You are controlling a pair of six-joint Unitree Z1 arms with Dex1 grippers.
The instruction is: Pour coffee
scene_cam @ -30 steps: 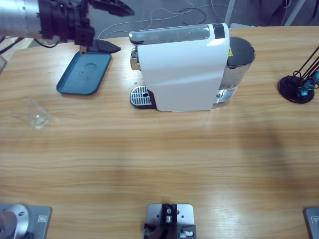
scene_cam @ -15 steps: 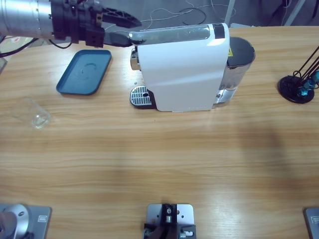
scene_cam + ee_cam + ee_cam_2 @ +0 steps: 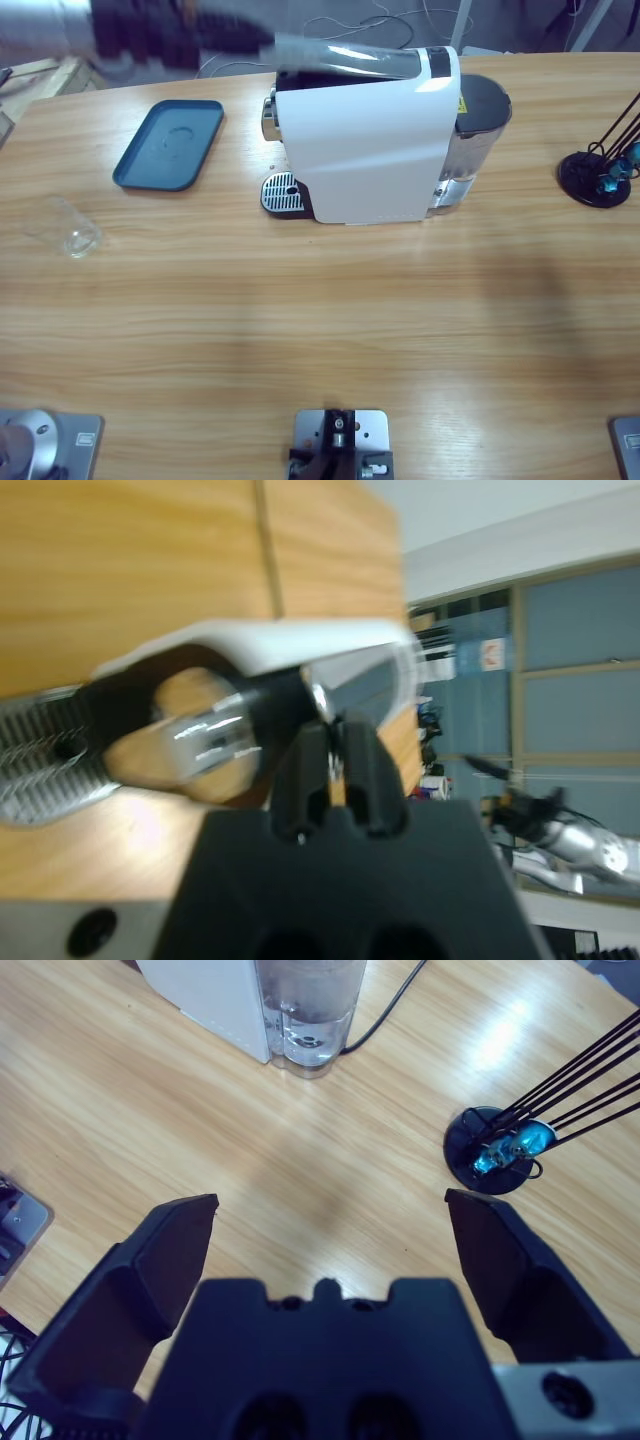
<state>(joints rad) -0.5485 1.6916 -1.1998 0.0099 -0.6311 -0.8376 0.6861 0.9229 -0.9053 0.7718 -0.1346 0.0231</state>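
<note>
No coffee shows in any view. A small clear tumbler (image 3: 75,235) stands at the table's left and looks empty. The white coffee machine (image 3: 370,140) sits at the back middle, its drip grate (image 3: 282,193) facing left. My left gripper (image 3: 240,40) comes in from the upper left, blurred, and is shut on the tip of the machine's silver lever (image 3: 345,58), which stands raised at that end. In the left wrist view the left gripper (image 3: 335,750) has its jaws pressed together before the machine's front (image 3: 280,640). My right gripper (image 3: 330,1210) hangs open over bare wood, holding nothing.
A blue tray (image 3: 170,145) lies left of the machine. The machine's water tank (image 3: 480,120) is at its right end, also in the right wrist view (image 3: 305,1010). A black stand with thin rods (image 3: 598,175) is at the far right edge (image 3: 500,1150).
My left gripper moved right from above the tray to the machine's lever, closed on its tip, and the lever's left end has risen.
</note>
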